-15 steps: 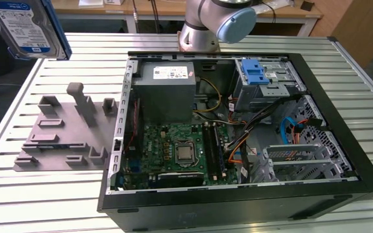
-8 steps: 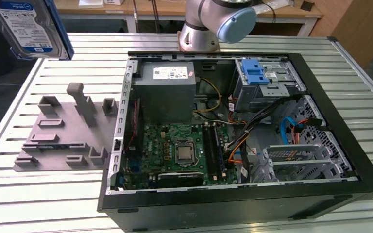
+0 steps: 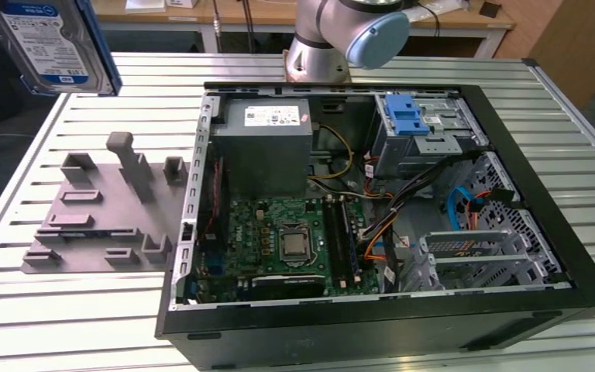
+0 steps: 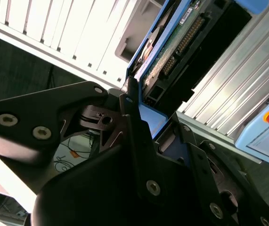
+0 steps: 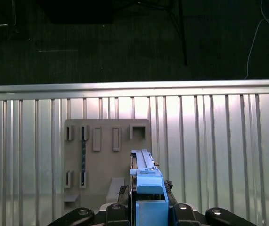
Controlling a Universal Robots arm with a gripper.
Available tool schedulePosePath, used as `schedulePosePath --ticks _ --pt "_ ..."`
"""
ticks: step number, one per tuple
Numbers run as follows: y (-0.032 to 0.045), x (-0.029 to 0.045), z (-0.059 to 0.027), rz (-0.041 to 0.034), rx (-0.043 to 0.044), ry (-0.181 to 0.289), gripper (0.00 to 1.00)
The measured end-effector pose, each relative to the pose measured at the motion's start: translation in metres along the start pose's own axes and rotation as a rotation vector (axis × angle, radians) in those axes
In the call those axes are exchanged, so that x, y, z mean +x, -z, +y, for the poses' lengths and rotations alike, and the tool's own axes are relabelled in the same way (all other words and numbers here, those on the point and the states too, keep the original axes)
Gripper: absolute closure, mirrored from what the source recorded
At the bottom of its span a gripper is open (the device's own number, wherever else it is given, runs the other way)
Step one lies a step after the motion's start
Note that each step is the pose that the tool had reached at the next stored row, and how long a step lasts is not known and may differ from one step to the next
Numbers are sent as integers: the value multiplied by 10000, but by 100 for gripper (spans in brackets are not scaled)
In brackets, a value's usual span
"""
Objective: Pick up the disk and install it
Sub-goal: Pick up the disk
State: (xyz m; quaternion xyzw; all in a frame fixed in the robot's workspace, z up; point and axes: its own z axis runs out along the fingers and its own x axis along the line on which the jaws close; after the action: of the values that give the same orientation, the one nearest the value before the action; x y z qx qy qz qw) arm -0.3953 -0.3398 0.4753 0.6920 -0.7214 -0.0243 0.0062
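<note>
While its jaws clamp the disk, the gripper hangs above the grey rack, well clear of it.

1 disk, 1 computer case, 1 fixture, seemingly 1 drive cage.

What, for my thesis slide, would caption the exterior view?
The blue-framed disk held aloft near the grey fixture plate, beside the open computer case on the slatted table.

An open black computer case lies on the slatted silver surface. A grey slotted plastic plate lies just beside it, a green motherboard inside.
</note>
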Motion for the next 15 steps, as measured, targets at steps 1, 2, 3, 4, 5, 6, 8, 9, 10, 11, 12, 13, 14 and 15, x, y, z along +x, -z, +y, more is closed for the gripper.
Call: schedulePosePath --ticks 1,2,3,4,5,6,8,9,10,11,12,13,14,15 --pt "1 0 -6 0 -1 0 63" --pt "1 -1 -12 0 -1 -1 63" --pt "1 -1 -18 0 -1 -1 63" --pt "1 -1 -25 0 0 0 63" --pt "2 -1 -32 0 -1 0 63" --pt "2 -2 -37 -1 0 0 63" --pt "2 -2 -51 0 0 0 63" --pt "3 -2 -59 0 -1 1 63" --pt "3 -3 -67 -1 0 0 63" --pt "3 -3 -75 0 -1 0 63" --pt "4 -3 -82 0 0 0 63" --pt "4 -4 -89 0 -1 0 63" --pt "4 -4 -94 0 -1 -1 63" --pt "5 -4 -100 0 0 -1 63"
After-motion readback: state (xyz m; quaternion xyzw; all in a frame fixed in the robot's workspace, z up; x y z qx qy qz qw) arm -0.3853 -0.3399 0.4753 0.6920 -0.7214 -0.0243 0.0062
